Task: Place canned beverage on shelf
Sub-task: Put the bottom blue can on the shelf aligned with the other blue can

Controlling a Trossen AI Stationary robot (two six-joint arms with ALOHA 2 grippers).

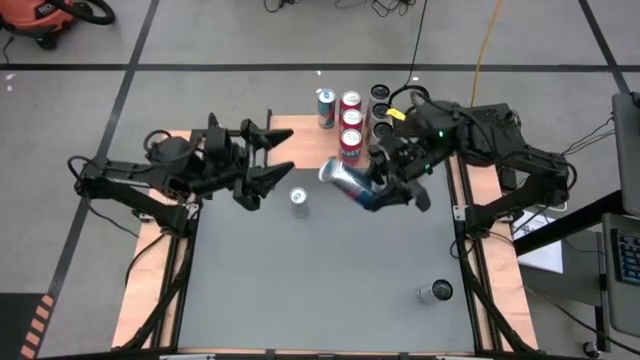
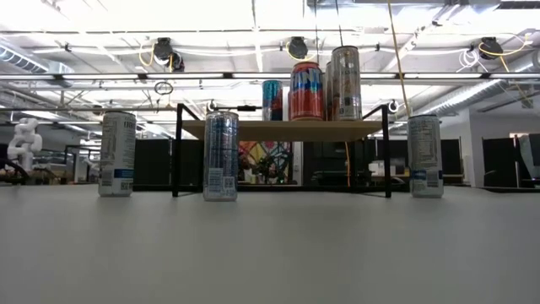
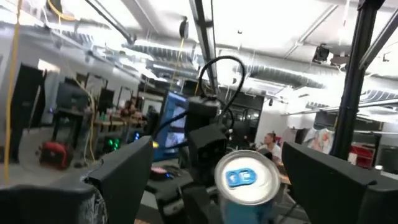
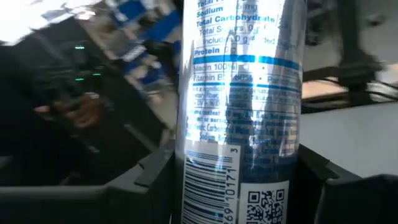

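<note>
The right gripper (image 1: pixel 392 180) is lifted above the table (image 1: pixel 330 280) in front of the shelf (image 2: pixel 283 129), and its fingers are closed halfway around a slim blue and silver can (image 1: pixel 352 184), which lies tilted in the grip with its top toward the left arm. In the right wrist view this can (image 4: pixel 239 112) fills the space between the two dark fingers (image 4: pixel 152 177), and some writing can be read on it: "Sodium", "Total Carbohydrate", "Protein" and "Vitamin B", with a barcode and a square code below; the brand name does not show. The left gripper (image 1: pixel 268 160) hovers over the table just left of a standing can (image 1: pixel 299 197), with its fingers spread wide and holding nothing. The left wrist view shows the silver top with a blue tab of the right gripper's can between the open fingers (image 3: pixel 323 177). On the wooden top of the shelf stand several cans in a row, among them a red can (image 2: pixel 306 91) with large light letters that cannot be read with certainty. More slim silver cans stand on the table: one at the front (image 2: pixel 221 156), one on the left side (image 2: pixel 117 154), and one on the right side (image 2: pixel 425 155); their small print is too fine to read.
</note>
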